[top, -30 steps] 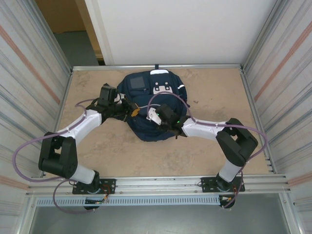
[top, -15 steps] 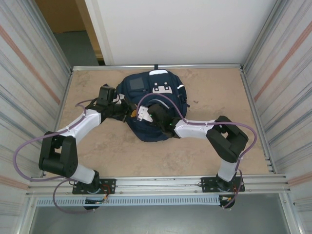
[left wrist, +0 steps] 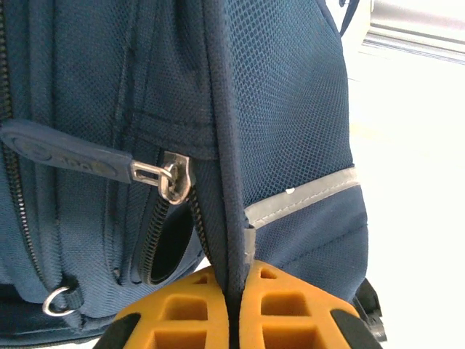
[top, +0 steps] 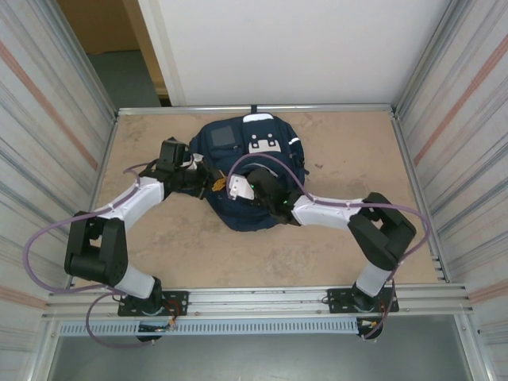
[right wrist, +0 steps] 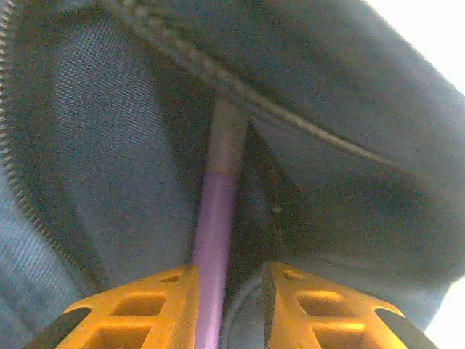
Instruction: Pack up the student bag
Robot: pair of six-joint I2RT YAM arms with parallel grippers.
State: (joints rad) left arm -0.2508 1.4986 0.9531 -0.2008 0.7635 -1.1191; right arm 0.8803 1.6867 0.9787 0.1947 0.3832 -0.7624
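The large navy-blue fabric student bag lies flat on the tan tabletop, in the far middle part, its top end close to the far rail. A grey square panel and a white front patch face upward. Both arms reach in over the bag, the left from the bag's left side and the right from its right side.

In the left wrist view the left gripper is pinched closed on a ridge of the bag's navy fabric, a seam that runs up from between the two orange fingers. Just left of that seam a metal zipper slider sits at the head of a dark, partly open zip, with a long navy rubber pull tab lying out to the left. A grey reflective stripe crosses the mesh panel on the right of the seam.

In the right wrist view the right gripper is inside the bag's opening, with navy fabric all around and zipper teeth along the left edge. Its orange fingers stand narrowly apart. A slender purple rod runs up between them, lying against the finger on the left of the view, with a dark gap to the other finger. What the rod is I cannot tell.
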